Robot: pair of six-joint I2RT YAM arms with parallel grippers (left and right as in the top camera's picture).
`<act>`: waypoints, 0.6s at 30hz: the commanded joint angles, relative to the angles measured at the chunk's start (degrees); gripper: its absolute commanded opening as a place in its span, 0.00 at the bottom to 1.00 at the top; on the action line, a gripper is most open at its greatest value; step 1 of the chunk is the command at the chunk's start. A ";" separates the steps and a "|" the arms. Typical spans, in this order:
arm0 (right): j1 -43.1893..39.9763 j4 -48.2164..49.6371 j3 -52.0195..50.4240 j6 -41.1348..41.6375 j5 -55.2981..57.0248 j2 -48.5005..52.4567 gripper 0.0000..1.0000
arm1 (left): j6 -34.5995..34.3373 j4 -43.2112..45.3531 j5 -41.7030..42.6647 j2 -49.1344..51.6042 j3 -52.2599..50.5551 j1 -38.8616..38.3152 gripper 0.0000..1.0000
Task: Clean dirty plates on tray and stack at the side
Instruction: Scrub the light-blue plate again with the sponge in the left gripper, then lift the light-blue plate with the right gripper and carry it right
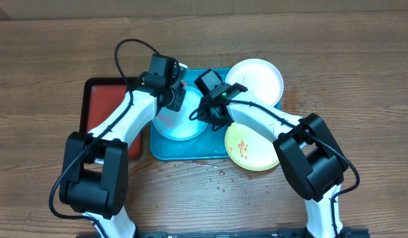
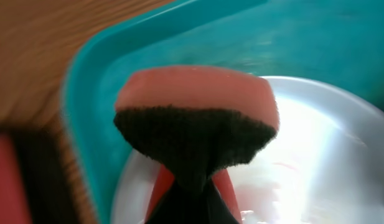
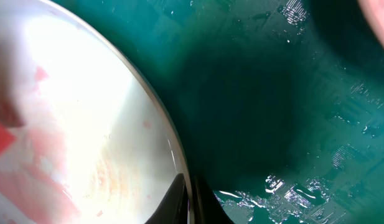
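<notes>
The pale blue plate [image 1: 180, 124] lies on the left half of the blue tray [image 1: 190, 151]. My left gripper [image 1: 176, 98] is shut on a red sponge with a black scouring face [image 2: 198, 118], held over the plate's [image 2: 316, 155] far left part. My right gripper [image 1: 213, 114] is shut on that plate's right rim; in the right wrist view its jaws [image 3: 190, 202] pinch the rim, and faint red smears show on the plate [image 3: 73, 124]. The white plate [image 1: 256, 79] lies at the tray's far right corner. The yellow-green plate [image 1: 250, 147], smeared red, overlaps the tray's right edge.
A red tray with a black rim [image 1: 101, 99] lies just left of the blue tray, under my left arm. The blue tray's floor [image 3: 272, 93] is wet with droplets. Water drops spot the wooden table [image 1: 220, 175] in front of the tray.
</notes>
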 commanded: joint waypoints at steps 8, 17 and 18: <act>-0.15 -2.36 -0.09 -7.48 -0.66 1.03 0.04 | -19.06 -32.15 -1.53 -1.81 24.50 6.58 0.04; 0.72 -9.46 4.83 -12.13 9.11 -7.06 0.04 | -19.02 -49.57 -3.45 -1.84 41.42 8.17 0.04; 1.22 -9.90 4.87 -12.11 13.05 -8.87 0.04 | -19.06 -49.35 -3.45 -1.84 41.40 8.17 0.04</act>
